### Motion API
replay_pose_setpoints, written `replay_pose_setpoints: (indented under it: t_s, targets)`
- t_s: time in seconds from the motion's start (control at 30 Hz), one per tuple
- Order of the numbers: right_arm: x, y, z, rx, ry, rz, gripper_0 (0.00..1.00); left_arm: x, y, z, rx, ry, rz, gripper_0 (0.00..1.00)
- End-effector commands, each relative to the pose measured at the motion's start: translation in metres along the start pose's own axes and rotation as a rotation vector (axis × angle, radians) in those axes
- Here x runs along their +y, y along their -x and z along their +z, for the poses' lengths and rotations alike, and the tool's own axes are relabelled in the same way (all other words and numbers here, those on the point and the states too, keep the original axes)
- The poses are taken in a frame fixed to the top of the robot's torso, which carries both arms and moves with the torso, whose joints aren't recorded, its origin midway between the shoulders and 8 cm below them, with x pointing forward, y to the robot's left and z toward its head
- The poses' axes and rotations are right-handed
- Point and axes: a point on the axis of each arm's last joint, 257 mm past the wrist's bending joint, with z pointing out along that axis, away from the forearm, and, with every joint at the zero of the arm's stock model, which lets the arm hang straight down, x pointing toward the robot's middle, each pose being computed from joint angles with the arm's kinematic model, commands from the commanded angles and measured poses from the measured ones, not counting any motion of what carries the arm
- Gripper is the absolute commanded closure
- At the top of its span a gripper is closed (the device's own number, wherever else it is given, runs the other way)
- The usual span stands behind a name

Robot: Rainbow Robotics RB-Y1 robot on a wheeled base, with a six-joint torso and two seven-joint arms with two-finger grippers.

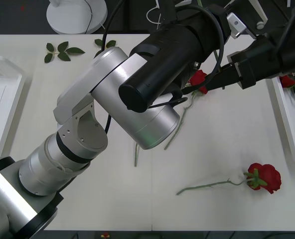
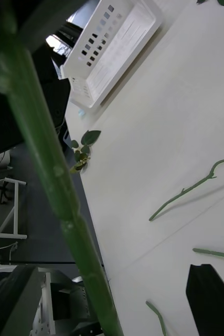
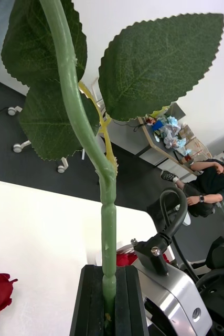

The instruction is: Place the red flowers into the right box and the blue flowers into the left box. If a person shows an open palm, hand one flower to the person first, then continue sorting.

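My left gripper (image 3: 109,270) is raised above the table and shut on a green flower stem (image 3: 107,220) with broad leaves; its bloom is out of view. My right gripper (image 1: 215,82) reaches in from the right beside a red flower (image 1: 198,79). It stands open, and a thick green stem (image 2: 64,210) passes close between its fingers (image 2: 211,299). Another red flower (image 1: 264,178) lies on the table at the front right. The right box (image 1: 287,119) holds red flowers (image 1: 289,79). The left box (image 1: 0,99) sits at the left edge. Blue flowers are out of view.
Loose leaf sprigs (image 1: 63,50) lie at the table's back left, and bare stems (image 1: 136,154) lie near the middle. My left arm (image 1: 112,99) spans the table's centre. A person (image 3: 216,181) sits far back in the room, one hand near the chest.
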Motion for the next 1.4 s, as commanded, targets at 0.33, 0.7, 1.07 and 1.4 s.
replay_pose_setpoints:
  t_s: [0.33, 0.7, 1.07, 1.4]
  targets:
    - [0.010, -0.005, 0.011, 0.028, 0.022, 0.044, 1.00, -0.042, 0.011, -0.002, -0.029, -0.082, 0.036, 1.00]
    - [0.008, -0.006, 0.009, 0.029, 0.014, 0.055, 1.00, -0.042, 0.011, -0.002, -0.029, -0.082, 0.036, 0.00]
    - [0.007, -0.007, 0.006, 0.032, 0.006, 0.057, 1.00, -0.042, 0.011, -0.002, -0.029, -0.082, 0.036, 0.00]
    - [0.002, -0.011, 0.004, 0.044, -0.014, 0.054, 1.00, -0.025, 0.004, 0.001, -0.014, -0.049, 0.035, 0.00]
